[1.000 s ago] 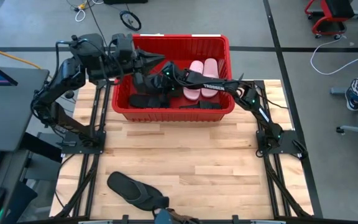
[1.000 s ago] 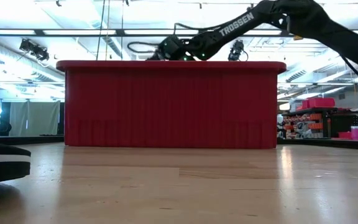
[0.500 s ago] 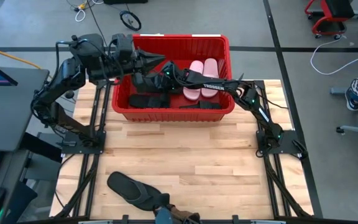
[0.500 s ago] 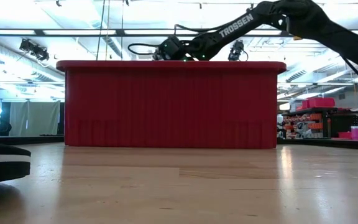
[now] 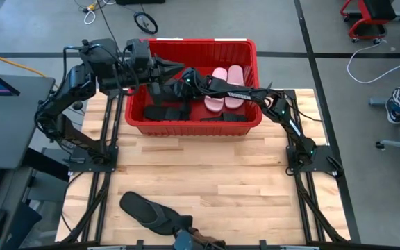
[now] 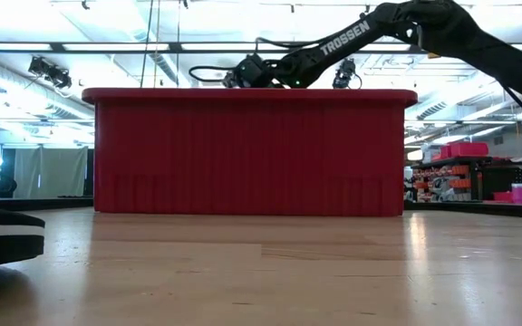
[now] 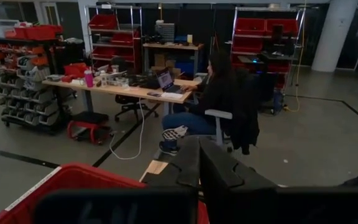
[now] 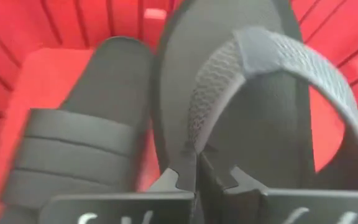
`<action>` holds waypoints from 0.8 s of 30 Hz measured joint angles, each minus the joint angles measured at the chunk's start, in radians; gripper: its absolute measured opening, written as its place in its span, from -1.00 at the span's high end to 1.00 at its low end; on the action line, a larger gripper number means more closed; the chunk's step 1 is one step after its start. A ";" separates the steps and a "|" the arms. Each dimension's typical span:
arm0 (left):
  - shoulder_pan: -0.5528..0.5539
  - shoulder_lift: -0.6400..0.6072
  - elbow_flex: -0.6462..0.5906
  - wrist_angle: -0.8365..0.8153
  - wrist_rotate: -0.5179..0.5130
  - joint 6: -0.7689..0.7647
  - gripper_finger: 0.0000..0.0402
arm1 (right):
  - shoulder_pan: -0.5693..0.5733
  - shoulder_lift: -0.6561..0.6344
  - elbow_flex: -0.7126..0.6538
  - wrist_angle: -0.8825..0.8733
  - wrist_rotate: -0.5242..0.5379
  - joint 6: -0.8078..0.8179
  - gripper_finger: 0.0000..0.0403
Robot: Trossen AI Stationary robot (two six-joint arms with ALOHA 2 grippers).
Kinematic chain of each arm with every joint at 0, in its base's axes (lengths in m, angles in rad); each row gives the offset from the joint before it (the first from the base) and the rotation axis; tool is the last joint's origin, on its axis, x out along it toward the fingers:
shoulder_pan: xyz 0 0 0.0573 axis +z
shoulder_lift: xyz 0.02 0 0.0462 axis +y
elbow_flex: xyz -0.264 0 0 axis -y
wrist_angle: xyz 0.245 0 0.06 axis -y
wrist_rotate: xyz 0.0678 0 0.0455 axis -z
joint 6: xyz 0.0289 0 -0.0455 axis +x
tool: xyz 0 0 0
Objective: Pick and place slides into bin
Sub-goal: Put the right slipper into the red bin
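Pinching one black flip-flop (image 8: 241,106), right gripper (image 8: 196,177) over bin (image 5: 248,52), two pink slides (image 5: 226,87) inside, left gripper (image 7: 197,171) pressed together

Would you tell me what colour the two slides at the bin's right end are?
Pale pink; the two slides show best in the high view, inside the red bin.

Grey floor (image 7: 328,143), red shelving (image 7: 260,28), a workbench (image 7: 120,88), a seated person (image 7: 213,102).
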 joint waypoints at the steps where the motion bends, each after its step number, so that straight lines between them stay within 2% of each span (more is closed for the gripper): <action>1: 0.000 0.000 0.000 0.000 0.000 0.000 0.92 | 0.000 0.000 0.000 -0.016 -0.015 0.026 0.98; 7: 0.000 0.000 0.000 -0.001 0.000 0.000 0.88 | 0.014 0.000 -0.016 -0.065 -0.065 0.081 0.98; 12: 0.000 0.000 0.000 -0.002 0.000 0.000 0.92 | 0.033 0.000 -0.017 -0.068 -0.099 0.079 0.91; 17: 0.000 0.000 0.000 -0.002 0.000 0.000 0.95 | 0.049 0.000 -0.017 -0.038 -0.103 0.068 0.73; 24: 0.000 0.000 0.000 -0.003 0.001 -0.021 0.88 | 0.045 0.000 -0.017 -0.037 -0.066 0.063 0.44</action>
